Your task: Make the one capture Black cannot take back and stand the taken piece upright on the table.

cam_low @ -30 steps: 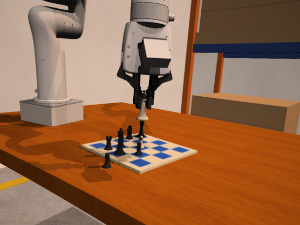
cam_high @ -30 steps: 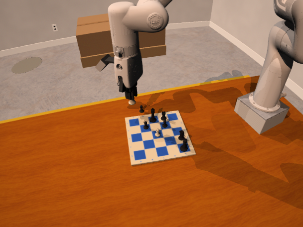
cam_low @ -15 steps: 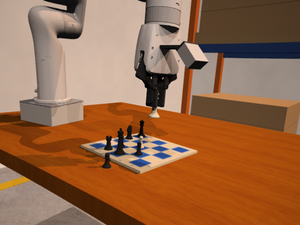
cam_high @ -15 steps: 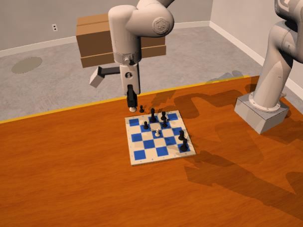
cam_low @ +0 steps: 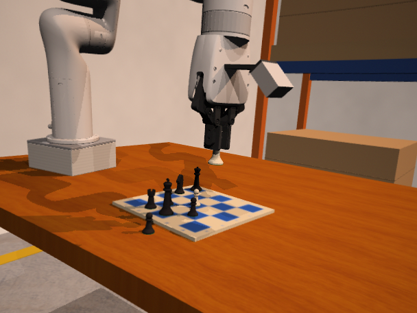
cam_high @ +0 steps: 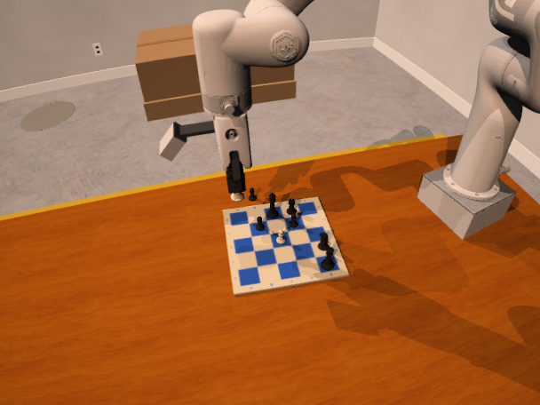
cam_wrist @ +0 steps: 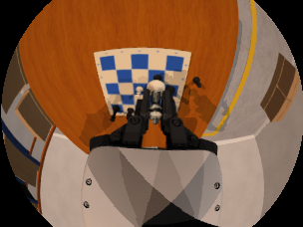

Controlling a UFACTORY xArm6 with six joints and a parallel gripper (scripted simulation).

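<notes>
White piece [cam_high: 237, 196] [cam_low: 215, 159] [cam_wrist: 155, 86] hangs above the standing black pieces.

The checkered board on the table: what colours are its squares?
Blue and cream, clearest from the top.

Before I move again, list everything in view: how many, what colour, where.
board: one, blue and cream, on the table
table: one, orange-brown, under the board
black pieces on the board: six; king, rook, pawn, knight, queen, one unclear
off-board pawn: one, black, beside the board
white pawn: one, on the board
boxes: several, brown, beyond the table
rack: one, orange and blue, behind
held piece: one, white, raised, in the fingers
fingers: two, black, shut on it
arm: one, white, on a grey block
</notes>
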